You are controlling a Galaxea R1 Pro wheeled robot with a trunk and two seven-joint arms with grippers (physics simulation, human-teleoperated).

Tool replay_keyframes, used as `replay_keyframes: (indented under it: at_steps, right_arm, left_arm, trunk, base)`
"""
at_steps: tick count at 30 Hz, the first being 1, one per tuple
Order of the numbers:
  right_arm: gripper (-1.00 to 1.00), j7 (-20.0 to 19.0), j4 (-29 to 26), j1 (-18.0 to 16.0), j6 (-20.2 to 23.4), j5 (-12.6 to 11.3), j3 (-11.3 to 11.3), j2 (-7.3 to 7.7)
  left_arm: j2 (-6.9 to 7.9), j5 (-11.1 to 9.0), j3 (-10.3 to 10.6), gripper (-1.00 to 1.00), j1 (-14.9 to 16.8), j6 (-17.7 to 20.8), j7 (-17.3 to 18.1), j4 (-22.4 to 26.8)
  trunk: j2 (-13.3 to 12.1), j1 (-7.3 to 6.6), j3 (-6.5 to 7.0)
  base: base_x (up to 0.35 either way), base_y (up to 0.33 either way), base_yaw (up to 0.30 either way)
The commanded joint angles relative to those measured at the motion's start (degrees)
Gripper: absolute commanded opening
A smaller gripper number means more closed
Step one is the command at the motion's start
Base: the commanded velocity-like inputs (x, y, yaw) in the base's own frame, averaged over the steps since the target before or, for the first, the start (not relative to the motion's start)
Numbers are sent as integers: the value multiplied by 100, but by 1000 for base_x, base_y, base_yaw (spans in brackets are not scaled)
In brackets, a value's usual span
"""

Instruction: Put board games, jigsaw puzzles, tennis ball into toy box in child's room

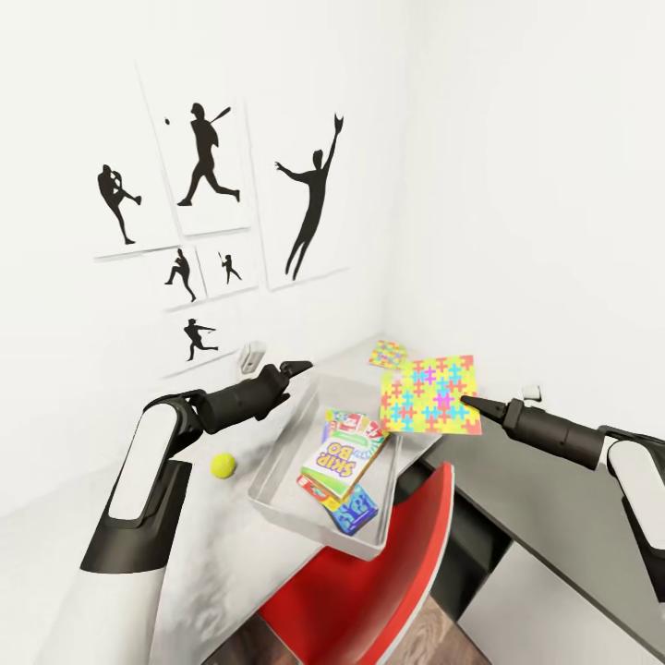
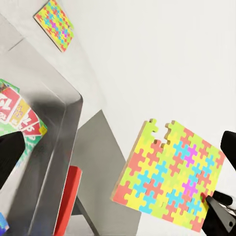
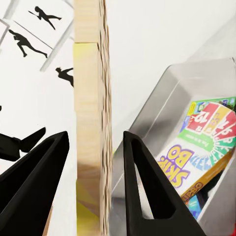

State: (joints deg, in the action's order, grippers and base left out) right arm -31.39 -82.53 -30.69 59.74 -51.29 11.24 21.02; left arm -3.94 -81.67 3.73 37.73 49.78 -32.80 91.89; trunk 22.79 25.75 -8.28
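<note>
Above the toy box's point(image 1: 277, 462) far right corner, the right end effector point(image 1: 466, 403) grips a jigsaw puzzle point(image 1: 429, 394) by its edge; next it should lower it inside and release.

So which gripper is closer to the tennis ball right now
The left. The left gripper hangs above the table just up and right of the tennis ball; the right gripper is beyond the toy box, its jaws on a jigsaw puzzle.
</note>
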Motion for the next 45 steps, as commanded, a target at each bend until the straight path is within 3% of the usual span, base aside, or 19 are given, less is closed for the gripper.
replay_keyframes:
  at_steps: [1, 8, 12, 15, 19, 25, 34, 45]
  right_arm:
    - [-100, -44, -1, -7, 26, 36, 6, -2]
    - [-100, 39, 62, -31, 26, 38, -5, -18]
    - [-100, 443, 539, -133, 26, 27, -26, -88]
    - [-100, 848, 907, -374, 26, 14, -23, -342]
    - [-100, 1511, 1291, -661, 26, 6, 4, -786]
    - [-100, 2262, 1535, -953, 26, -8, 15, -1107]
    - [-100, 2565, 1633, -1250, 26, -8, 14, -1448]
    - [-100, 3261, 1819, -1593, 26, -7, -4, -1902]
  left_arm:
    - [0, -59, -3, 100, 4, 6, -60, 5]
    - [114, -32, -22, 100, -18, 4, -74, -5]
    - [433, -47, -110, 100, -65, -24, -56, -35]
    - [627, -55, -226, 100, -91, -35, -53, -47]
    - [751, -43, -318, 100, -126, -47, -68, -63]
    - [824, 14, -365, 100, -146, -48, -95, -77]
    - [845, 41, -357, 100, -146, -15, -108, -85]
    - [847, 44, -357, 100, -144, -5, -106, -170]
  trunk:
    - [12, 4, -12]
    - [12, 4, -12]
    - [12, 4, -12]
    - [12, 4, -12]
    - [12, 4, -12]
    - [12, 4, -12]
    - [12, 4, -12]
    - [12, 4, -12]
  base:
    - [0, 202, 0]
    - [0, 93, 0]
    - [0, 31, 0]
    - [0, 14, 0]
    - [0, 7, 0]
    - [0, 2, 0]
    - [0, 0, 0]
    - [0, 0, 0]
